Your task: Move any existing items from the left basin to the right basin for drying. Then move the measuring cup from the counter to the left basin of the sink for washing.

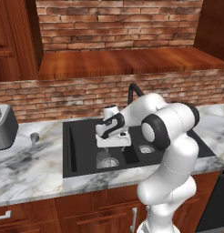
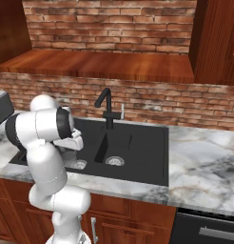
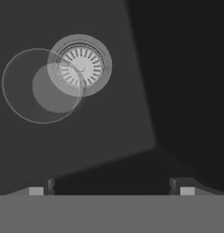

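Observation:
The clear cup (image 3: 41,85) stands upright on the floor of the left basin (image 1: 84,145), overlapping the silver drain strainer (image 3: 80,67) in the hand view. It shows faintly as a glassy cup (image 1: 103,158) in the left base view. My gripper (image 3: 111,189) hangs open above the basin, pointing down, with the cup off to the upper left of its fingers and nothing between them. In the left base view the gripper (image 1: 113,144) hovers over the left basin near the divider. The measuring cup (image 1: 35,136) sits on the counter (image 1: 36,168) left of the sink. The right basin (image 2: 138,145) has its own drain (image 2: 115,161).
A grey toaster (image 1: 2,127) stands at the far left of the counter. The black curved faucet (image 2: 105,107) rises behind the sink's divider. A brick wall and a wooden shelf (image 1: 127,61) run behind the counter.

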Motion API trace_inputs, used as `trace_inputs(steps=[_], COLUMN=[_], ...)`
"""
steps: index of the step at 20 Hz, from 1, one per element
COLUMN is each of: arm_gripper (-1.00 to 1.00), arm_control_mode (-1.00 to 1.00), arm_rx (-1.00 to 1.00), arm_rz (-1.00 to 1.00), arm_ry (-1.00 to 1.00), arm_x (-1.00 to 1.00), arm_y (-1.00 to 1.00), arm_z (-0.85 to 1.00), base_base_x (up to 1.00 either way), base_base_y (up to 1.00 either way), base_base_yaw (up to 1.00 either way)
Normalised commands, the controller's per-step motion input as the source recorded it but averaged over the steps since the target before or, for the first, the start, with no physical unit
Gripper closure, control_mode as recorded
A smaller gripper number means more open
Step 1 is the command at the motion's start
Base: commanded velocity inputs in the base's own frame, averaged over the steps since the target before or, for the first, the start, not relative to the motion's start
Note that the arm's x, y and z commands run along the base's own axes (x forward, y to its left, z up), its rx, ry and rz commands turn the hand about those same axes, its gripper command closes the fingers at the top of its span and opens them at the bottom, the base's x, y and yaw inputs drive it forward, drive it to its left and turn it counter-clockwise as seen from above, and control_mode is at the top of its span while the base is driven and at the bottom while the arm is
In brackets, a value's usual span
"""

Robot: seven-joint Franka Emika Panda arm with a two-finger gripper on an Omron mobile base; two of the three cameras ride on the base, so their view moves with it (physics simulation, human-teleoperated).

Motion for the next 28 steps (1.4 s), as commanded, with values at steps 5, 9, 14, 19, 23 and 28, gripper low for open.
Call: trace_inputs(steps=[5, 9, 14, 19, 23, 28], arm_gripper=[-1.00, -1.00, -1.00, -1.00, -1.00, -1.00], arm_control_mode=[-1.00, -1.00, -1.00, -1.00, -1.00, -1.00], arm_rx=[-0.03, -0.03, -0.02, 0.00, 0.00, 0.00], arm_rz=[-0.05, -0.05, -0.01, 0.00, 0.00, 0.00], arm_ry=[-0.02, -0.03, -0.05, -0.06, -0.03, -0.01], arm_x=[0.12, 0.15, 0.09, 0.13, 0.22, 0.26], arm_y=[0.04, 0.02, 0.03, 0.00, 0.00, 0.04], arm_z=[-0.18, -0.13, -0.19, -0.26, -0.23, -0.19], base_base_x=[0.00, 0.00, 0.00, 0.00, 0.00, 0.00], base_base_y=[0.00, 0.00, 0.00, 0.00, 0.00, 0.00], base_base_yaw=[0.00, 0.00, 0.00, 0.00, 0.00, 0.00])
